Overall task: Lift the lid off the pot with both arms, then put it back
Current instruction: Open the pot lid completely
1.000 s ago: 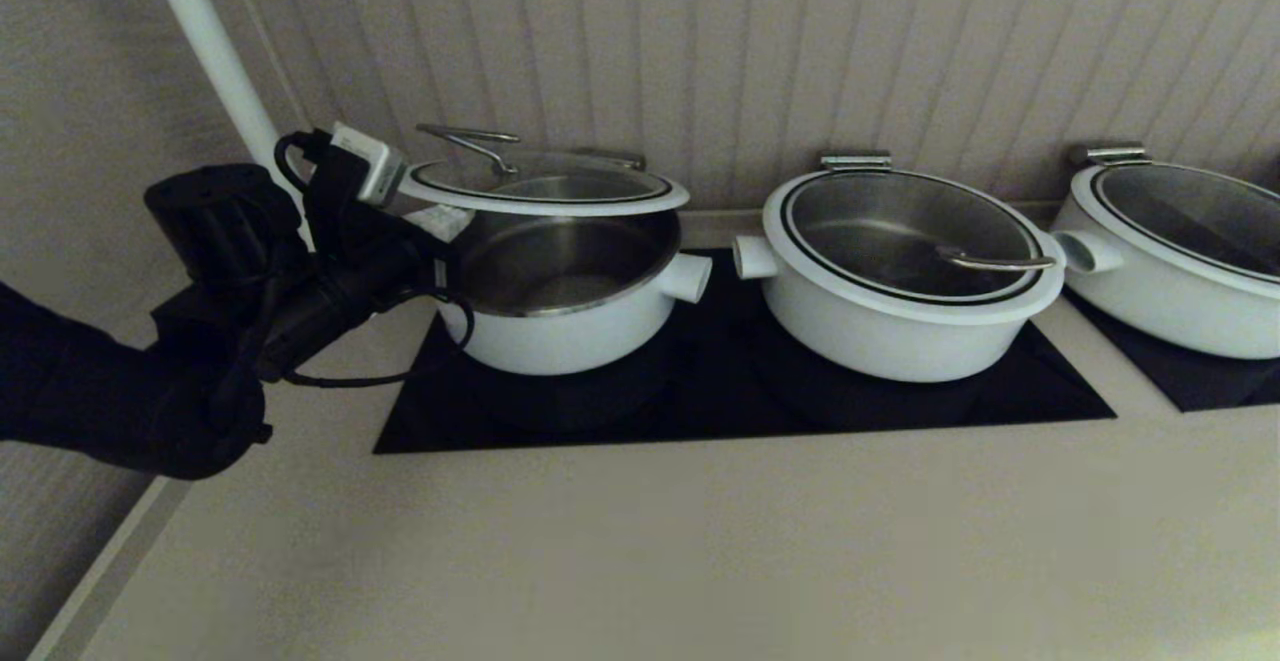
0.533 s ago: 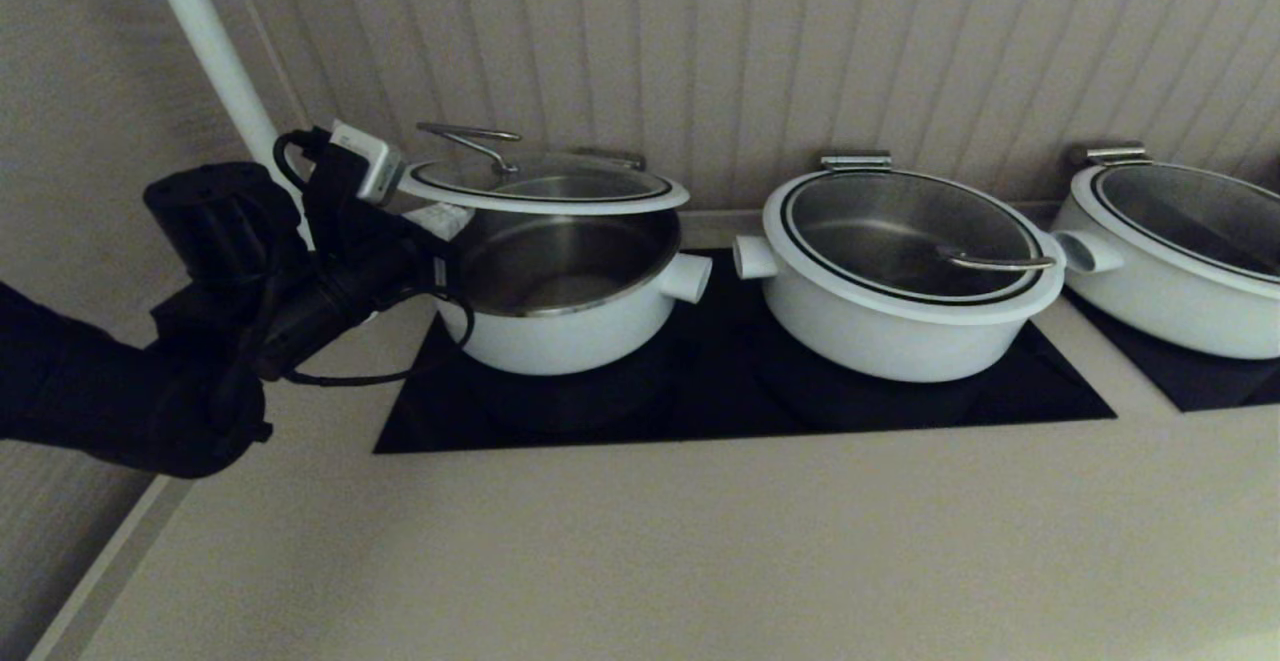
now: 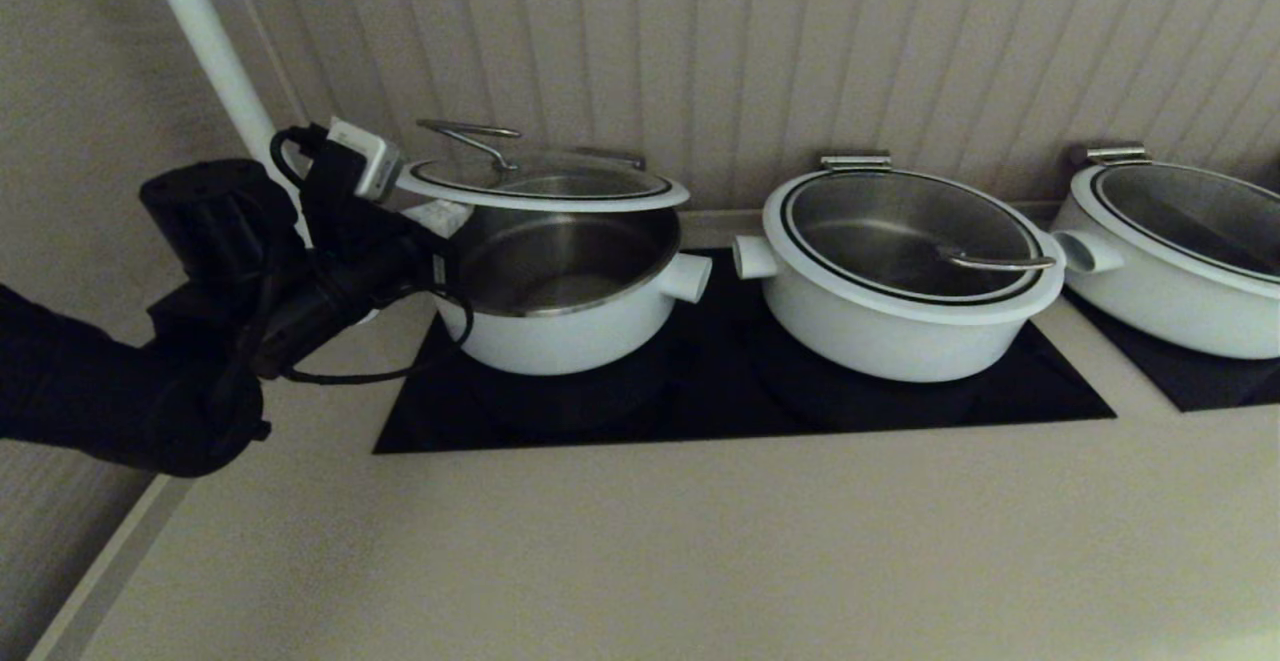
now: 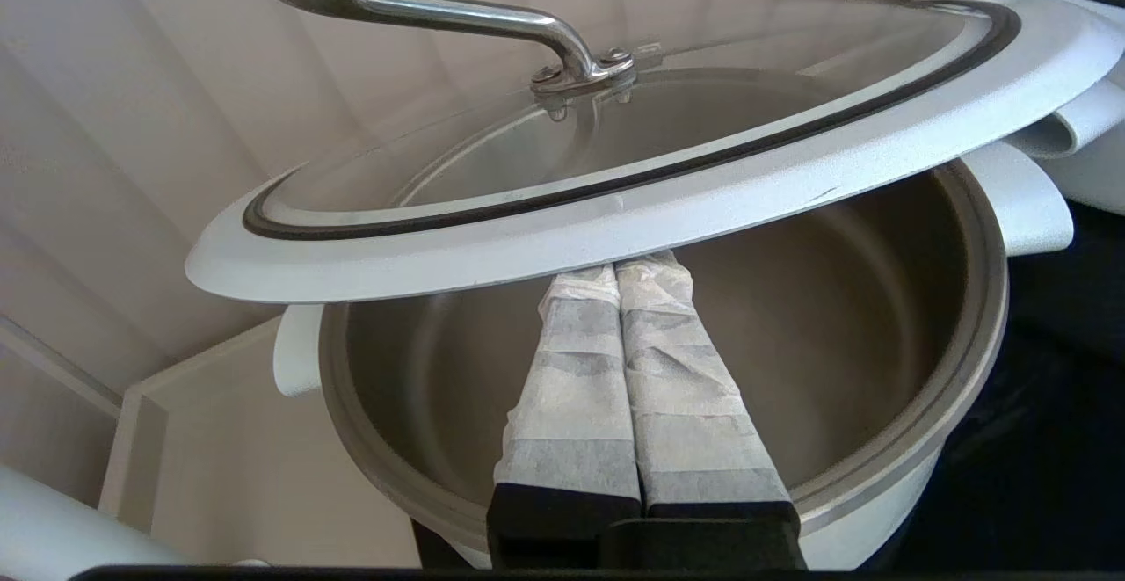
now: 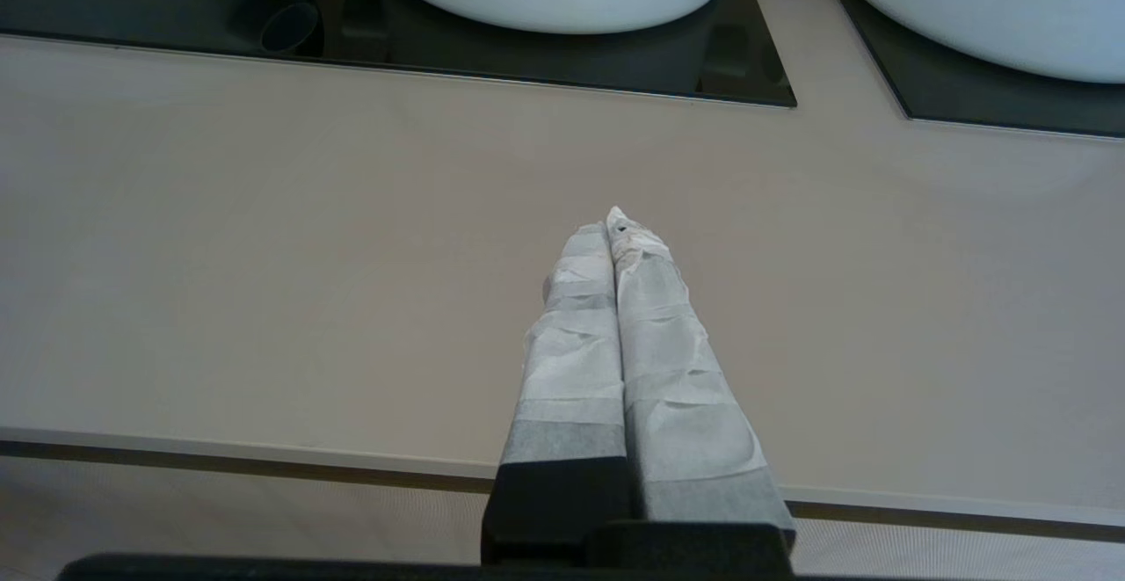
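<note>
Here the counter [image 3: 700, 541] carries two black cooktops [image 3: 740, 411] with three white pots in a row, and the pot [image 3: 565, 316] in question is the leftmost, its steel inside open to view. The two twin pots [image 3: 900, 291] to its right sit lidded and well apart from the work. Above the open pot the lid [image 3: 545, 186] hangs tilted, its left edge raised and its far side low toward the pot's back rim, where it may be resting; the frames do not settle that. It sits so because the left gripper [image 4: 615, 269] props it from below: the taped fingers [image 4: 571, 370], pressed together with nothing between them, reach over the pot's near rim and push up under the lid's white rim like a wedge. The wire handle [image 4: 439, 5] is untouched. The right gripper [image 5: 611, 225], fingers likewise closed on nothing, hovers over bare counter in front of the cooktops, near the front edge, taking no share of the lift.
</note>
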Tool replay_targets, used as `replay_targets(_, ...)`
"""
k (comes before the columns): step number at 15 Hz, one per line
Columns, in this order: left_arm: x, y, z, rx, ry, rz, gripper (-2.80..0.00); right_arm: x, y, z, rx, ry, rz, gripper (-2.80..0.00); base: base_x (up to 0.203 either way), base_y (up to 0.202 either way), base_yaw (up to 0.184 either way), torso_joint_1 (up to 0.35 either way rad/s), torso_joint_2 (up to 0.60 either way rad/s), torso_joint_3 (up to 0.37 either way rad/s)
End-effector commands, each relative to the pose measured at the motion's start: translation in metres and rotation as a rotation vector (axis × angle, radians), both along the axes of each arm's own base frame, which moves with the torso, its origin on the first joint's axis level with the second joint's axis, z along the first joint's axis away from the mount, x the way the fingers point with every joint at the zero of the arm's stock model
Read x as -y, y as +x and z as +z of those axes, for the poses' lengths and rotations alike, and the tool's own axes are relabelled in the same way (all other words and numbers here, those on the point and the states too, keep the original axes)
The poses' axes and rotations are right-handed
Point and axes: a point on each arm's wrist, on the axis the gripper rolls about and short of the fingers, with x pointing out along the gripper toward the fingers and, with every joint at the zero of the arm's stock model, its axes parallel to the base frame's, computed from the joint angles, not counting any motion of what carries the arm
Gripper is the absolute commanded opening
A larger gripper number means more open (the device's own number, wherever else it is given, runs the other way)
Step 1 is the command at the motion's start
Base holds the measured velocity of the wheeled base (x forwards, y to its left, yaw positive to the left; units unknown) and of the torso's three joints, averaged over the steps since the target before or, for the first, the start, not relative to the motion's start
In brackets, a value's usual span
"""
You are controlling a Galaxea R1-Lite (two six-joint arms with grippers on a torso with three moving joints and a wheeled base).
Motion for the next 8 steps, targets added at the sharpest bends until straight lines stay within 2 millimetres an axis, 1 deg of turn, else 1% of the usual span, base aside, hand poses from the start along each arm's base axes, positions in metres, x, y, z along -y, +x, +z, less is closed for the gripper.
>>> replay_targets(1,0.000,0.001,0.007,0.031,-0.005,-0.001,-2.80,0.000,0.000,0.000,-0.001,-0.001,0.001,-2.80,0.000,0.000,0.000,0.000,0.00,0.000)
replay_targets(4,0.002,0.005,0.016,0.065,-0.013,-0.004,-2.80,0.000,0.000,0.000,-0.001,-0.001,0.001,-2.80,0.000,0.000,0.000,0.000,0.00,0.000)
replay_targets(8,0.002,0.006,0.019,0.077,-0.012,-0.005,-2.80,0.000,0.000,0.000,-0.001,-0.001,0.001,-2.80,0.000,0.000,0.000,0.000,0.00,0.000)
